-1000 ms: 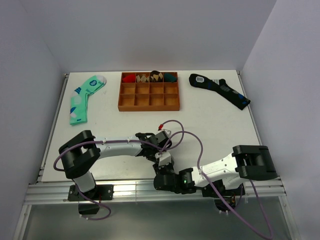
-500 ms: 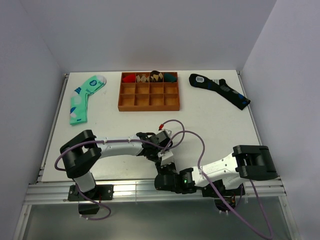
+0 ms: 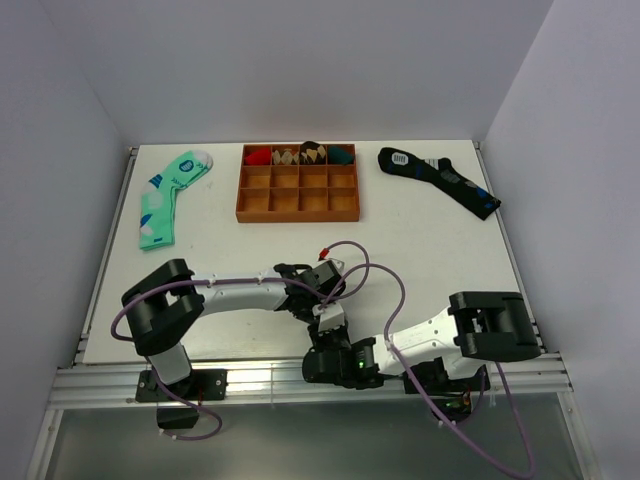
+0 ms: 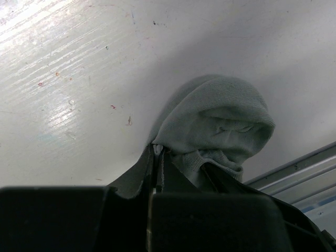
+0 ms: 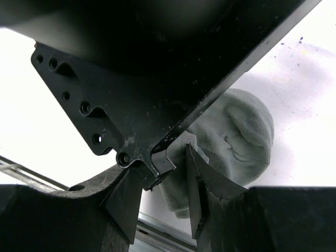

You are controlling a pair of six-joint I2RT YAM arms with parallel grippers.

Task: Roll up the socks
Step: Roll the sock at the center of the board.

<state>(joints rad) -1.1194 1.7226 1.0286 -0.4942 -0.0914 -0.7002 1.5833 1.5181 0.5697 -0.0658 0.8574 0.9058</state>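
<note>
The light-grey socks (image 4: 218, 118) lie bunched into a rounded bundle near the table's front edge, and also show in the right wrist view (image 5: 236, 136). My left gripper (image 4: 157, 152) is shut on a thin fold of the bundle's cuff. My right gripper (image 5: 157, 157) stands open just beside it. One of its fingers (image 5: 207, 176) presses against the ribbed cuff, and the left gripper's tip sits between its jaws. From above, the left gripper (image 3: 320, 302) and right gripper (image 3: 328, 326) meet over the bundle, which is almost entirely hidden there.
A mint-green patterned sock (image 3: 165, 200) lies at the back left, a long navy sock (image 3: 440, 180) at the back right. A wooden compartment tray (image 3: 298, 205) stands at the back centre with rolled socks in its far row. The metal front rail (image 3: 250, 375) runs close by.
The right arm's elbow has swung a little to the left. Both grippers stay together on the grey bundle, and the left arm has hardly moved.
</note>
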